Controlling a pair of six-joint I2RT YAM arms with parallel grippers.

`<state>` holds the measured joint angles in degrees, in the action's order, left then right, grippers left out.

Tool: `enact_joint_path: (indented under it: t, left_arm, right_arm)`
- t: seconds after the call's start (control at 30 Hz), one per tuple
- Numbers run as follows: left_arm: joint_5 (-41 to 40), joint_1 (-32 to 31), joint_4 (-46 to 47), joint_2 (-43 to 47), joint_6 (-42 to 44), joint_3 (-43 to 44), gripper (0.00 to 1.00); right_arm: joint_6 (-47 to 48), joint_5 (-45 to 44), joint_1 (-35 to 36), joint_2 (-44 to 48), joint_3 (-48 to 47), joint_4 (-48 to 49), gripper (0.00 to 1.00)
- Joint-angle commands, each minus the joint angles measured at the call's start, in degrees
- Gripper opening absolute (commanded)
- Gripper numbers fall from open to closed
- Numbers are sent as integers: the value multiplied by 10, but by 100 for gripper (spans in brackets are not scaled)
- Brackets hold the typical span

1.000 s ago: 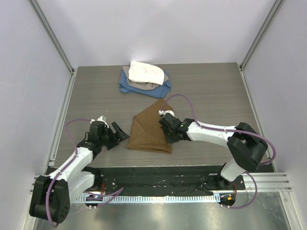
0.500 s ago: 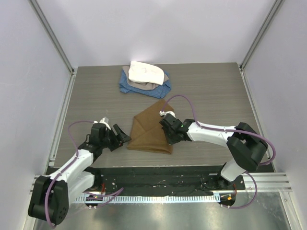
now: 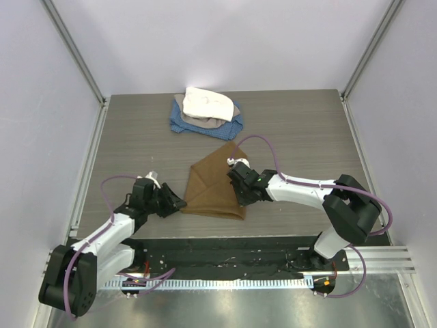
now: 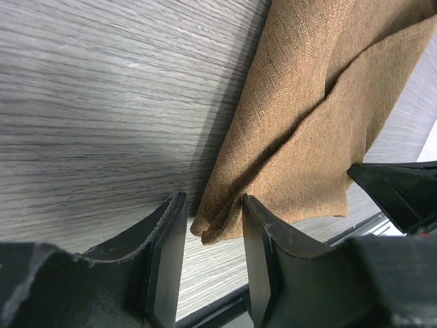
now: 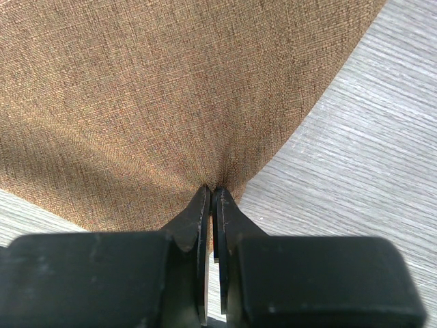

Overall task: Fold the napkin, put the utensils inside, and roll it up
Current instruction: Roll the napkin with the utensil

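The tan-brown napkin (image 3: 213, 186) lies folded in a rough triangle at the table's middle. My left gripper (image 3: 176, 203) sits low at its near left corner. In the left wrist view the napkin (image 4: 314, 102) has that corner poking between the fingers of the left gripper (image 4: 213, 205), which stands open with a gap on both sides. My right gripper (image 3: 239, 195) rests on the napkin's right side. Seen from the right wrist, the right gripper (image 5: 213, 191) is shut on a pinched edge of the napkin (image 5: 150, 89). The utensils are out of view.
A white cloth (image 3: 207, 102) is heaped on a blue cloth (image 3: 183, 124) at the back of the table. A black strip (image 3: 225, 247) runs along the near edge, close in front of the napkin. Side rails bound the table left and right.
My left gripper has moved toward the near edge and right, up to the napkin's corner, and its jaws have narrowed. The right gripper has stayed put, shut on the napkin.
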<state>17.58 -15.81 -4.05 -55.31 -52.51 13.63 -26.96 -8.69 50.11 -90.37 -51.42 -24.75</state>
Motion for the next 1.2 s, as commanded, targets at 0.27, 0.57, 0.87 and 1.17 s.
enact_joint_path:
  t: [0.27,0.57,0.87,1.17]
  left_arm:
    - [9,-17,38,-31,-15,-9,30]
    - [22,-18,28,-50,-9,31,0]
    - [56,-9,-75,-72,33,117,0]
    - [130,30,-88,-114,45,153,0]
  right_arm:
    - [-5,-12,-2,12,-2,9,9]
    - [34,-50,1,69,-28,-1,47]
    - [168,-161,126,102,-40,116,73]
    - [238,-256,248,-19,-76,262,76]
